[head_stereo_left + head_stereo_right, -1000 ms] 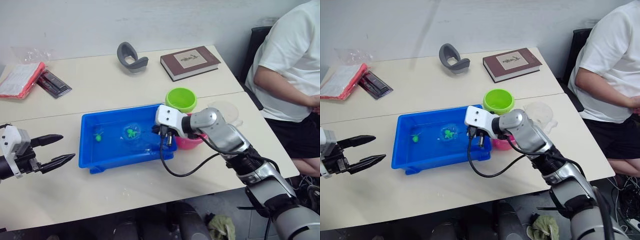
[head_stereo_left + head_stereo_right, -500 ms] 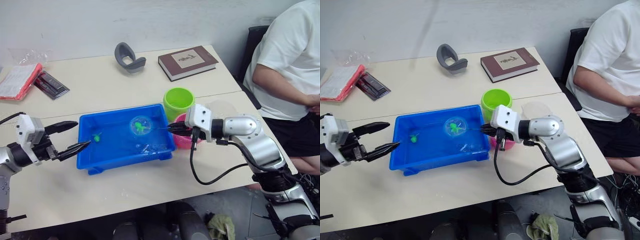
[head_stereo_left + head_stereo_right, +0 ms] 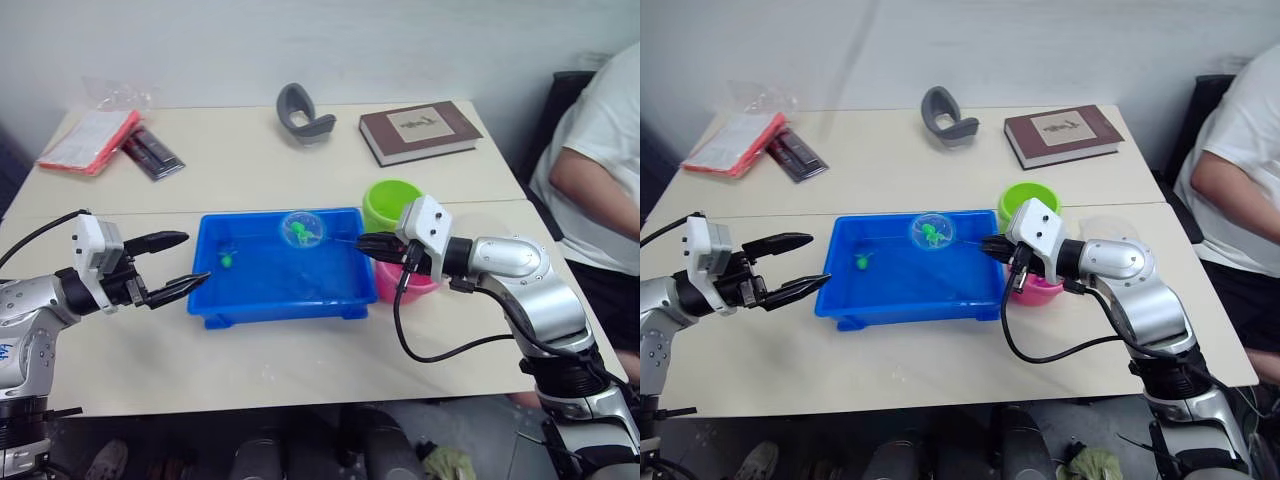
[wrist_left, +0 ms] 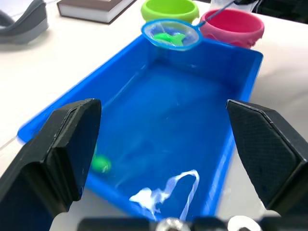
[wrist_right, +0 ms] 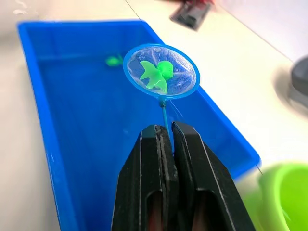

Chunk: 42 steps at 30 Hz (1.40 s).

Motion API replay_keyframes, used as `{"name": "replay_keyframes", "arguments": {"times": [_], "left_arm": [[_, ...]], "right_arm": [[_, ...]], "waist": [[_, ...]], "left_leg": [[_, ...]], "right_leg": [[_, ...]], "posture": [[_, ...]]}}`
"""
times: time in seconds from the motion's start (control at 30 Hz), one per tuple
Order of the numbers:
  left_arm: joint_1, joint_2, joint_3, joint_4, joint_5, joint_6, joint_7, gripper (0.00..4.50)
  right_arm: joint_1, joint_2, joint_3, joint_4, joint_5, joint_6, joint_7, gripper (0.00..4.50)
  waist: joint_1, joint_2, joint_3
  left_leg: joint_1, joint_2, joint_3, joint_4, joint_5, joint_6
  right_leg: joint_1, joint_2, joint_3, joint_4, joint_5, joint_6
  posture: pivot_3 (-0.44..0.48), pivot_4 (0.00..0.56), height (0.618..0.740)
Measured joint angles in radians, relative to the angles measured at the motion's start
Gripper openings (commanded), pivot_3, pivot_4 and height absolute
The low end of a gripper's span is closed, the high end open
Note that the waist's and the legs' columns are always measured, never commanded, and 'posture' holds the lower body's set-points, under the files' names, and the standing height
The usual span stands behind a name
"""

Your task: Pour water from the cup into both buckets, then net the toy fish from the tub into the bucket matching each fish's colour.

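Note:
My right gripper [image 3: 365, 245] is shut on the thin handle of the blue-rimmed net [image 3: 303, 229]. The net hangs over the far rim of the blue tub [image 3: 280, 316] with one green toy fish [image 5: 155, 73] in its mesh. A second green fish [image 3: 227, 260] lies in the tub near its left end. The lime bucket [image 3: 392, 203] stands just behind the tub's right corner. Beside it the pink bucket [image 3: 1040, 290] is partly hidden by my right wrist. The clear cup [image 3: 1110, 226] shows faintly past them. My left gripper [image 3: 198, 258] is open at the tub's left end.
A brown book [image 3: 420, 130] and a grey curved object [image 3: 303, 110] lie at the back of the table. A red packet [image 3: 90, 138] and a dark packet [image 3: 153, 153] sit at the back left. A person [image 3: 600, 170] sits at the table's right side.
The net has come up out of the water with a green fish and moved toward the tub's far rim. My left gripper has closed in on the tub's left end. The camera has shifted.

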Motion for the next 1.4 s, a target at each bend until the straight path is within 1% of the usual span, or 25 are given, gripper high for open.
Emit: {"name": "replay_keyframes", "arguments": {"times": [0.13,0.27,0.37,0.53,0.67,0.8,0.93,1.03,1.1,1.27,1.4], "left_arm": [[-0.034,-0.009,-0.025,0.011,0.0,0.0,0.0,4.46],[-0.067,-0.029,-0.06,0.023,0.001,0.0,0.003,4.46],[-0.101,-0.05,-0.082,0.033,0.001,-0.001,0.004,4.46],[-0.146,-0.058,-0.114,0.057,0.005,-0.001,0.0,4.46],[-0.177,-0.076,-0.15,0.074,0.014,0.0,-0.005,4.46],[-0.208,-0.095,-0.182,0.083,0.019,0.002,-0.008,4.46],[-0.248,-0.13,-0.19,0.1,0.018,0.019,0.006,4.46],[-0.292,-0.19,-0.201,0.091,0.007,0.042,0.036,4.46],[-0.301,-0.21,-0.207,0.084,0.005,0.055,0.051,4.46],[-0.34,-0.263,-0.246,0.083,0.013,0.066,0.081,4.46],[-0.351,-0.283,-0.263,0.083,0.02,0.068,0.096,4.46]], "right_arm": [[0.038,-0.03,-0.043,-0.032,0.031,-0.006,0.007,0.0],[0.104,-0.066,-0.092,-0.076,0.06,-0.011,0.009,0.0],[0.125,-0.071,-0.117,-0.083,0.064,-0.031,0.001,0.0],[0.21,-0.089,-0.121,-0.095,0.063,-0.075,-0.012,0.0],[0.229,-0.093,-0.134,-0.129,0.068,-0.072,-0.035,0.0],[0.242,-0.124,-0.228,-0.179,0.111,-0.062,-0.051,0.0],[0.24,-0.173,-0.314,-0.184,0.149,-0.046,-0.052,0.0],[0.189,-0.276,-0.383,-0.037,0.096,-0.116,-0.054,0.0],[0.162,-0.306,-0.41,0.052,0.056,-0.175,-0.06,0.0],[0.083,-0.326,-0.313,0.326,-0.12,-0.479,-0.069,0.0],[0.057,-0.33,-0.242,0.466,-0.24,-0.703,-0.104,0.0]], "waist": [[0.024,0.0,0.0],[0.023,0.0,0.0],[0.018,0.0,0.0],[0.019,0.0,0.0],[0.02,0.0,0.0],[0.023,0.0,0.0],[0.024,0.0,0.0],[0.027,0.0,0.0],[0.027,-0.001,0.0],[0.016,0.0,0.0],[0.019,0.0,0.0]], "left_leg": [[0.001,-0.001,0.0,0.0,-0.001,0.003],[0.001,-0.001,0.002,0.0,-0.002,0.004],[0.002,-0.001,0.004,0.0,-0.002,0.004],[0.002,-0.001,0.004,0.0,-0.002,0.004],[0.002,-0.001,0.005,0.0,-0.002,0.004],[0.002,-0.002,0.005,0.0,-0.002,0.004],[0.002,-0.002,0.004,0.0,-0.002,0.005],[0.002,-0.005,0.005,0.0,-0.001,0.008],[0.002,-0.006,0.005,0.0,-0.001,0.008],[0.004,-0.006,0.011,0.0,-0.001,0.008],[0.003,-0.005,0.015,0.0,0.0,0.007]], "right_leg": [[0.003,0.0,0.0,0.0,0.001,0.002],[0.003,0.001,0.0,-0.001,0.002,0.003],[0.003,0.002,-0.001,-0.001,0.003,0.004],[0.003,0.003,-0.001,-0.001,0.003,0.004],[0.003,0.002,-0.001,-0.001,0.003,0.005],[0.003,0.003,-0.001,-0.001,0.003,0.005],[0.003,0.003,-0.001,-0.002,0.003,0.005],[0.004,0.003,-0.001,-0.003,0.005,0.008],[0.005,0.003,0.001,-0.004,0.005,0.009],[0.005,0.002,0.001,-0.004,0.006,0.01],[0.005,0.002,0.004,-0.004,0.006,0.01]], "posture": [[0.0,0.15,0.74],[0.0,0.15,0.74],[0.0,0.15,0.74],[0.0,0.15,0.74],[0.0,0.15,0.74],[0.0,0.15,0.74],[0.0,0.15,0.74],[0.0,0.15,0.74],[0.0,0.15,0.74],[0.0,0.15,0.74],[0.0,0.15,0.74]]}}
